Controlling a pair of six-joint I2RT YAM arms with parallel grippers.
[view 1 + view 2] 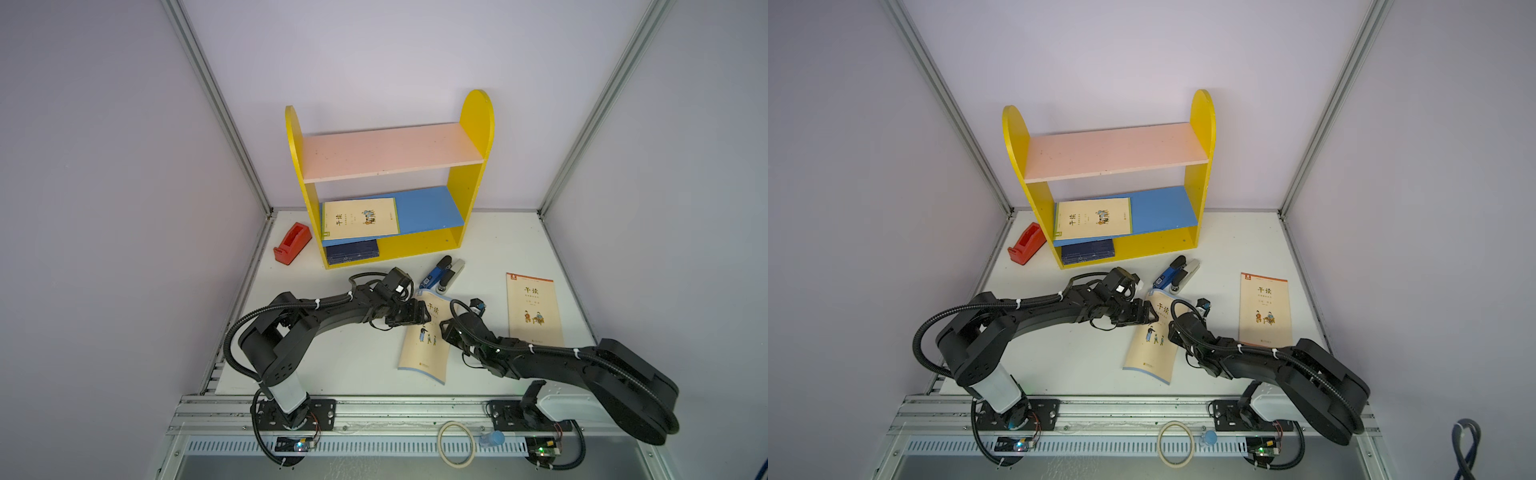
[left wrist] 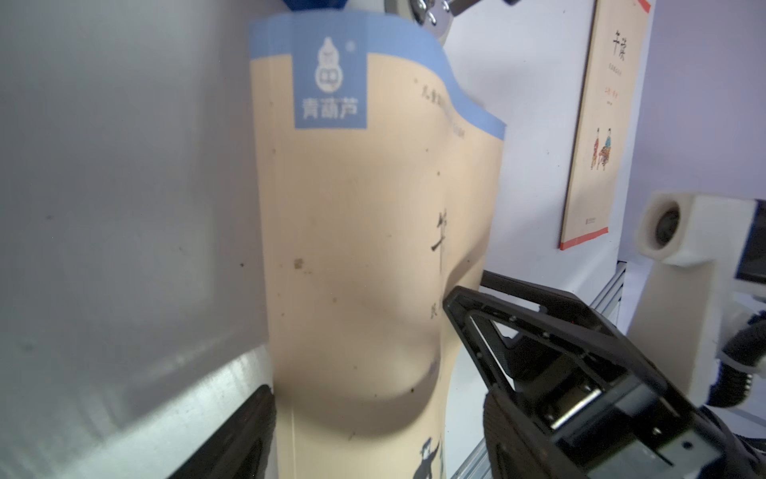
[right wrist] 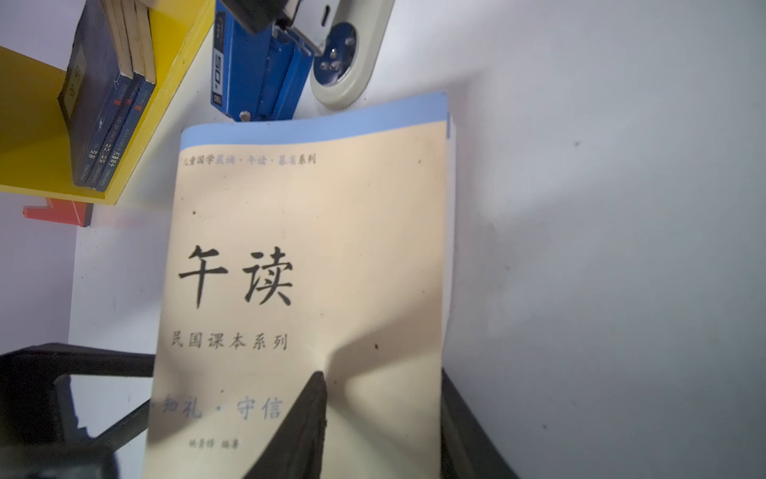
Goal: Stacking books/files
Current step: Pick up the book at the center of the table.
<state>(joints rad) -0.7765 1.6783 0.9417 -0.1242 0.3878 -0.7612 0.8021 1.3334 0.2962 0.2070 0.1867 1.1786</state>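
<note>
Right claw [image 1: 441,328], jaws partly apart, straddles the bowed blue-banded book's [image 1: 422,357] 3 o'clock edge; left claw [image 1: 426,318], jaws wide, meets its 9 o'clock edge.

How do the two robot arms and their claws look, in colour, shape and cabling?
Both the left arm and the right arm are black, with chunky angular links on pale grey base columns. A black ribbed cable hose runs along each, fixed by white ties. The left claw and right claw are black; their fingers are hollow triangular frames.
</note>
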